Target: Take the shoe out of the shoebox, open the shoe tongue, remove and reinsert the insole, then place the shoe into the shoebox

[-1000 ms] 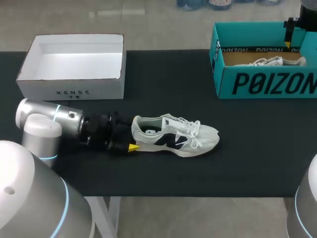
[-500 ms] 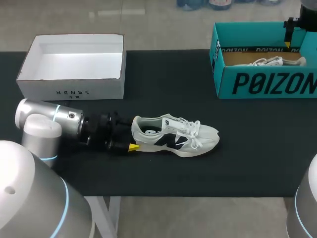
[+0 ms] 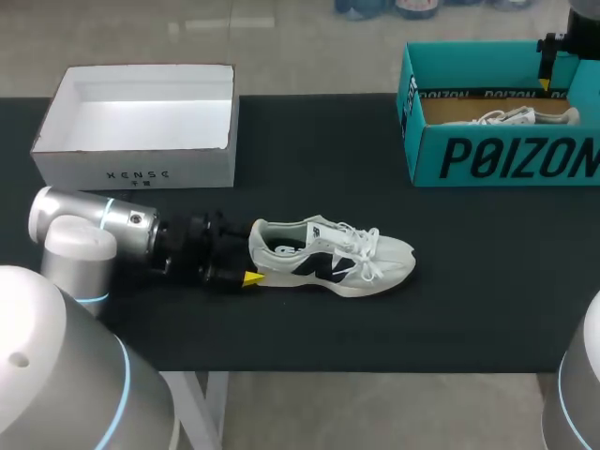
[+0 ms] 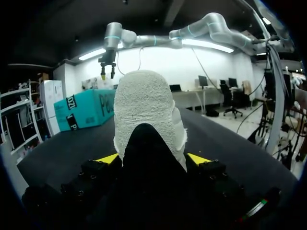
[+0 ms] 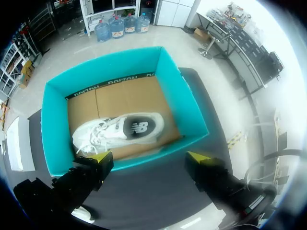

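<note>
The left jaws grip the white sneaker (image 3: 330,255) by its heel to steady it; the right jaws hang wide over the teal shoebox (image 5: 55,129).

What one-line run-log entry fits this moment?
left end effector shut on sneaker heel | right end effector open over teal shoebox | second sneaker inside

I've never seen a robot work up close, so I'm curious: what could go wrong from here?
1. The left gripper sits right at the heel of the shoe on the table; a nudge might slide the shoe away instead of holding it.
2. The right gripper hangs open over the teal shoebox holding a second shoe; lowering, it might catch the box wall.
</note>
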`<state>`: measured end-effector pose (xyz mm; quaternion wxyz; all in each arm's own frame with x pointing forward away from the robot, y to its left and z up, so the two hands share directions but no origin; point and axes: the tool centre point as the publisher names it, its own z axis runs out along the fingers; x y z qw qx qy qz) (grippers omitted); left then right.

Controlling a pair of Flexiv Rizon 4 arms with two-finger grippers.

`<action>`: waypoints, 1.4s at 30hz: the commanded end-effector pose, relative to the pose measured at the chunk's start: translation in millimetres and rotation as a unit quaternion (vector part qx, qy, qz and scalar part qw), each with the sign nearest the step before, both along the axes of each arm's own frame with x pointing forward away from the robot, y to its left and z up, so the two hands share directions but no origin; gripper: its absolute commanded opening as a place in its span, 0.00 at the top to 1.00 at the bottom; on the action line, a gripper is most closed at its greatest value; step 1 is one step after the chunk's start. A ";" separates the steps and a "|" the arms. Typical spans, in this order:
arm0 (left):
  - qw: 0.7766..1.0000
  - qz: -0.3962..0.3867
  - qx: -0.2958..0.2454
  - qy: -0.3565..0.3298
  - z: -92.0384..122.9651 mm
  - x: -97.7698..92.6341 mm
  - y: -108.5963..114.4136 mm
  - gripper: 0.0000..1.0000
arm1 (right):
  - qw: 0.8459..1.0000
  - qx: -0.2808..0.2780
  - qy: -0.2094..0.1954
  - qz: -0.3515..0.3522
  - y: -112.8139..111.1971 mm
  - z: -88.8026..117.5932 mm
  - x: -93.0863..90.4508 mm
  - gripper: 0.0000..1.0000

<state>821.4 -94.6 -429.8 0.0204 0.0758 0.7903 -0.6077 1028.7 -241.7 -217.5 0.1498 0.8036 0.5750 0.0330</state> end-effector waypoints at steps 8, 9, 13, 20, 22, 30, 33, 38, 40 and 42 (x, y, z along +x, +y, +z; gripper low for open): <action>1.000 0.001 0.001 -0.001 -0.2 -1.1 -0.6 1.00 | 0.998 -0.059 0.004 -0.036 78.6 4.6 -67.4 0.00; 1.000 0.001 0.001 -0.001 -0.2 -1.1 -0.6 1.00 | 0.997 -0.063 0.005 -0.035 86.7 4.8 -76.3 0.00; 1.000 0.001 0.001 -0.001 -0.2 -1.1 -0.6 1.00 | 0.998 -0.054 0.013 -0.034 113.1 4.3 -105.5 0.00; 1.000 0.001 0.001 -0.001 -0.2 -1.1 -0.6 1.00 | 0.999 -0.028 0.028 0.017 158.9 1.9 -148.5 0.00; 1.000 0.001 0.001 -0.001 -0.2 -1.1 -0.6 1.00 | 0.999 -0.024 0.031 0.029 169.7 1.6 -156.3 0.00; 1.000 0.001 0.001 -0.001 -0.2 -1.1 -0.6 1.00 | 0.998 -0.007 0.043 0.055 192.3 3.4 -176.6 0.00; 1.000 0.001 0.001 -0.001 -0.2 -1.1 -0.6 1.00 | 0.997 0.001 0.049 0.053 192.5 4.0 -177.3 0.00; 1.000 0.001 0.001 -0.001 -0.2 -1.1 -0.6 1.00 | 0.997 0.001 0.049 0.053 192.5 4.0 -177.3 0.00; 1.000 0.001 0.001 -0.001 -0.2 -1.1 -0.6 1.00 | 0.997 0.001 0.049 0.053 192.5 4.0 -177.3 0.00; 1.000 0.001 0.001 -0.001 -0.2 -1.1 -0.6 1.00 | 0.997 0.001 0.049 0.053 192.5 4.0 -177.3 0.00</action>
